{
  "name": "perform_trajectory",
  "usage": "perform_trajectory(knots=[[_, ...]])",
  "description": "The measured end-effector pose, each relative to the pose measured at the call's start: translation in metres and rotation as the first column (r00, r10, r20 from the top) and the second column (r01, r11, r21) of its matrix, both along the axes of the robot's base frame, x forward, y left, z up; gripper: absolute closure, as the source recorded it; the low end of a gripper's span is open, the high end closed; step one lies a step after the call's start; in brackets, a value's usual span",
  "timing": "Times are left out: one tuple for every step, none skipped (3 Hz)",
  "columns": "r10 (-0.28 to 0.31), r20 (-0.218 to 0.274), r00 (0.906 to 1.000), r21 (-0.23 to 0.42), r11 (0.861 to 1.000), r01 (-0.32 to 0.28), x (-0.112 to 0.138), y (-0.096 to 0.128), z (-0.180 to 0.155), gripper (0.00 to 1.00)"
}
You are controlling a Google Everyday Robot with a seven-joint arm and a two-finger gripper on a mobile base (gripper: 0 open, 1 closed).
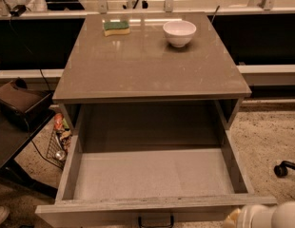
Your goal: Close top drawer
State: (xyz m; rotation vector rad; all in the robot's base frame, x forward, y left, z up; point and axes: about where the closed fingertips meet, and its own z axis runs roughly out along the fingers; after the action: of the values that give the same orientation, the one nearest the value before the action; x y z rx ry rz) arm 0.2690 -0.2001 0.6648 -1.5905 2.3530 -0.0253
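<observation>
The top drawer (152,177) is pulled far out from under the grey-brown cabinet top (147,61) and is empty inside. Its front panel runs along the bottom edge of the view, with the small black bar handle (156,221) at its centre. Only a white and cream part of my arm or gripper (264,216) shows at the bottom right corner, just past the drawer front's right end. Its fingers are out of view.
A white bowl (179,32) and a green-and-yellow sponge (116,27) sit at the back of the cabinet top. A dark stand (16,122) and a wire basket (59,144) are on the left. A black caster (281,169) is on the speckled floor at right.
</observation>
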Motion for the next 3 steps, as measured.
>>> perform_trajectory(knots=[[-0.009,-0.056,0.9984,-0.021,1.000,0.008,-0.0258,-0.0076,-0.0219,0.95],[-0.008,-0.055,0.9985,-0.021,1.000,0.007,-0.0252,-0.0071,-0.0215,1.00],[-0.008,-0.055,0.9985,-0.021,1.000,0.007,-0.0252,-0.0071,-0.0215,1.00]])
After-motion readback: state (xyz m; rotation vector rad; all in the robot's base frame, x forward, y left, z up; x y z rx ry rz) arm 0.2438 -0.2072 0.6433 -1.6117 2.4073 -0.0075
